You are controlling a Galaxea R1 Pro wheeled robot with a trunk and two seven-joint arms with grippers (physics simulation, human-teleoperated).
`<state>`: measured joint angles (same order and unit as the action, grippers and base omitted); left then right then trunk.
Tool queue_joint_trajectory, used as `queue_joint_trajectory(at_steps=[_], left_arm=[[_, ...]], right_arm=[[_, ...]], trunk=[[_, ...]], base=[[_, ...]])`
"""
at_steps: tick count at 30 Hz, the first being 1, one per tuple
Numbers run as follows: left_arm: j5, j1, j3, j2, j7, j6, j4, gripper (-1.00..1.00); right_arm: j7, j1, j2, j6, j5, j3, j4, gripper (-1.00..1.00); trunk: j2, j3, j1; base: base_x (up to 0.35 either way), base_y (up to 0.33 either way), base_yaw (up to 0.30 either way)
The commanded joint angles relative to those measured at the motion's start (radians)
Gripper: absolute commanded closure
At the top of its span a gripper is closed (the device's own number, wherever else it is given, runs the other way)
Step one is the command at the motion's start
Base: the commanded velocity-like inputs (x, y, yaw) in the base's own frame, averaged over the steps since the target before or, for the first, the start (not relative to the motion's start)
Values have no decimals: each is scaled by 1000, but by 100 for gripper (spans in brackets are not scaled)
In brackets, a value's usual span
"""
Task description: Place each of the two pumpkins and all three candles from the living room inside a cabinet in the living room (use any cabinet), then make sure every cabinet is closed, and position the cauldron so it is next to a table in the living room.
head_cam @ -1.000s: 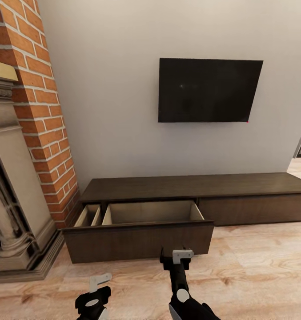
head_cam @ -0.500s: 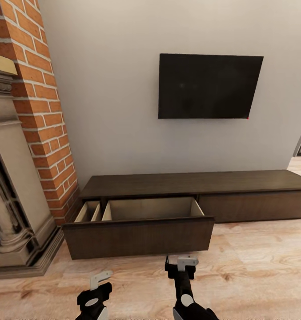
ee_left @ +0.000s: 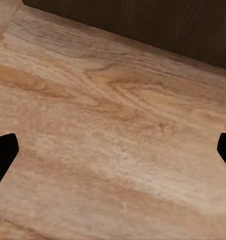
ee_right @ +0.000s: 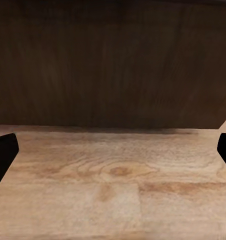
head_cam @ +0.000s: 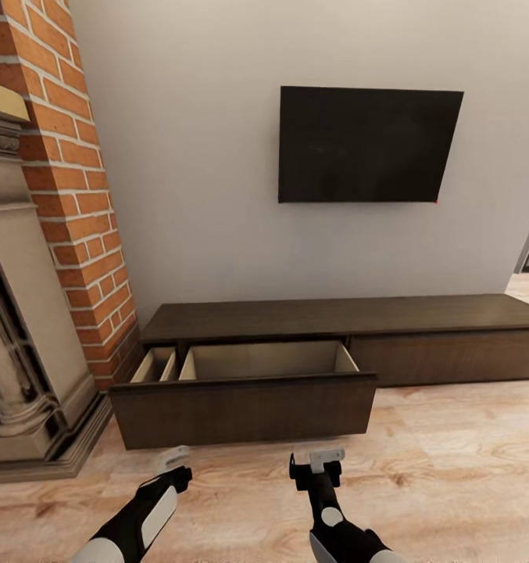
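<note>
Grainy plank floor [head_cam: 452,469] lies under both empty, spread grippers, left [head_cam: 173,460] and right [head_cam: 317,463]. Ahead of them, the cabinet [head_cam: 334,320] shows a smooth dark drawer front [head_cam: 244,410] with a pale interior.

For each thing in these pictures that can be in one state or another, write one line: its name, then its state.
Cabinet: left drawer pulled out, right front shut.
Drawer: open, nothing visible in the part of its pale inside that shows.
TV: screen dark.
Left gripper: open, holding nothing, over the floor.
Right gripper: open, holding nothing, facing the drawer front.
</note>
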<state>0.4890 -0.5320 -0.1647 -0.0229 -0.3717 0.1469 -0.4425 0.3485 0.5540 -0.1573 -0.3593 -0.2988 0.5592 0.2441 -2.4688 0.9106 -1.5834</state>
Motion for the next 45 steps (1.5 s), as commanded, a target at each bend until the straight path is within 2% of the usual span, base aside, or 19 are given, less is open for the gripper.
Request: queue_joint_trajectory(at_steps=[1,4,7,23,26,27,30,45], left_arm=[[9,-2,-7,1,-7,-43,1,-100],[10,-3,-9,0,-6,-96,5,-100],[11,-3,-11,0,-4,-135,21,-100],[11,-3,-12,1,-4,-142,25,-100],[10,-3,-12,1,-4,-144,25,-100],[11,-3,-12,1,-4,-144,25,-100],[10,-3,-13,1,-4,-144,26,-100],[10,-3,-13,1,-4,-144,26,-100]], right_arm=[[4,1,-1,-25,-8,13,2,-100],[4,1,-2,-66,-8,17,1,-100],[4,1,-4,-115,-9,20,-2,-100],[3,1,-4,-133,-5,18,-1,-100],[3,1,-4,-133,-5,18,-1,-100],[4,1,-4,-165,-5,18,-5,-100],[4,1,-4,-182,-5,18,-6,-100],[4,1,-4,-182,-5,18,-6,-100]], trunk=[[-8,4,-4],[-29,14,-15],[-32,25,-18],[-36,87,-25],[-36,87,-25],[-36,86,-25],[-36,83,-25],[-36,81,-25]], base=[[0,0,0],[0,0,0],[0,0,0],[0,0,0],[0,0,0],[0,0,5],[0,0,69],[0,0,31]])
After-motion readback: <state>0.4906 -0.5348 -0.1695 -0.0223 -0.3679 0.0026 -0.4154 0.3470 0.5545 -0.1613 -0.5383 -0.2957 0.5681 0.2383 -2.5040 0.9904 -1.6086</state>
